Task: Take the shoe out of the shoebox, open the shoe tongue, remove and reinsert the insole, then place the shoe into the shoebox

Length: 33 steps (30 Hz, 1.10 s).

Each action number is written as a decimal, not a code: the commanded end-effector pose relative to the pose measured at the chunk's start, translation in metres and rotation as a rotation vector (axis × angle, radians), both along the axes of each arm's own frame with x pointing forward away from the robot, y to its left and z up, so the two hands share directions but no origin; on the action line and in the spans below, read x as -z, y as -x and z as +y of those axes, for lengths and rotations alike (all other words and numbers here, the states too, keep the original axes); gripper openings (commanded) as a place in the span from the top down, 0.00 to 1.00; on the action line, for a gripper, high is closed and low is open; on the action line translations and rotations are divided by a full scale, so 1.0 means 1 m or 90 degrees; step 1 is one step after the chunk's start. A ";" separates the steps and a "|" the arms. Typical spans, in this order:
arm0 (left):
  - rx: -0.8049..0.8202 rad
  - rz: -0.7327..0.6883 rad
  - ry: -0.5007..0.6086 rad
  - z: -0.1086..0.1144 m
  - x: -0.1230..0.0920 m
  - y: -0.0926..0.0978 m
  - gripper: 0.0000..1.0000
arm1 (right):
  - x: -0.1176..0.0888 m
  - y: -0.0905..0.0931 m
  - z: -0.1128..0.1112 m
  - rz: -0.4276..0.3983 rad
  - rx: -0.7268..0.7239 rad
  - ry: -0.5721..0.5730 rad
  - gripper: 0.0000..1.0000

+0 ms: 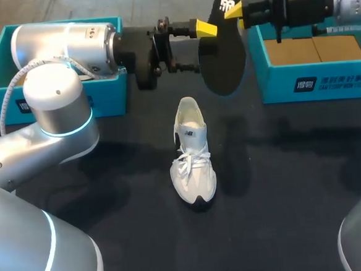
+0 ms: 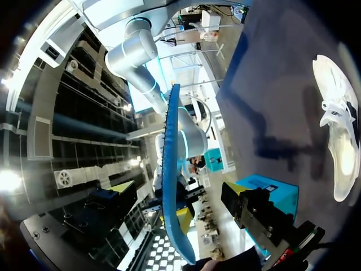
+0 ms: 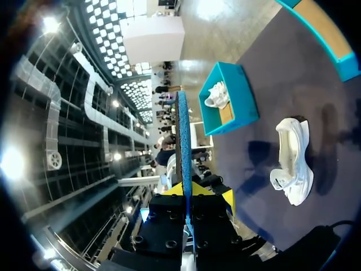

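My right pincer (image 3: 186,191) is clenched on one end of the thin black insole with a blue underside (image 1: 223,58). The insole is gripped flat between both yellow tips and held clear of the dark surface (image 1: 283,184). My left pincer (image 1: 199,47) is released with its fingers spread, and one yellow tip is just at the insole's long edge. The white laced sneaker (image 1: 192,153) rests upright on the surface below the insole, well apart from both pincers. It sits between the left teal cardboard shoebox (image 1: 110,94) and the right teal cardboard shoebox (image 1: 276,85).
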<state>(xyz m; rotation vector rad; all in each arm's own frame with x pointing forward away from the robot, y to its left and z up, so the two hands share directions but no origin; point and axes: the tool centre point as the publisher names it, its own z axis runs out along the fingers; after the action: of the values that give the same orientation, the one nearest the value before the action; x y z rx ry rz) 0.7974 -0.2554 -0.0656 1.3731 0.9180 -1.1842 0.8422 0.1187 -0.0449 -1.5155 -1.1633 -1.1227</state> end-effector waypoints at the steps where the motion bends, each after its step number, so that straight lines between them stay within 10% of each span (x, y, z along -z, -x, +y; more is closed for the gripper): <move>1: -0.004 -0.001 0.004 0.000 0.002 -0.001 0.00 | -0.001 0.005 -0.004 0.001 0.003 0.002 1.00; 10: 0.010 0.002 0.018 -0.005 0.001 -0.005 0.03 | 0.002 0.010 0.002 0.007 0.006 -0.007 1.00; 23: 0.017 -0.002 0.021 -0.009 0.001 -0.006 1.00 | 0.003 0.012 0.007 0.009 0.007 -0.013 1.00; 33: 0.017 -0.007 0.026 -0.009 0.000 -0.006 1.00 | 0.004 0.013 0.011 0.002 0.008 -0.019 1.00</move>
<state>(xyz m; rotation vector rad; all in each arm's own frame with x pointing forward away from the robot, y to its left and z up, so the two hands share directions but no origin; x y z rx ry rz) 0.8026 -0.2624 -0.0647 1.3638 0.8695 -1.2093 0.8305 0.1260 -0.0468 -1.5035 -1.1365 -1.1349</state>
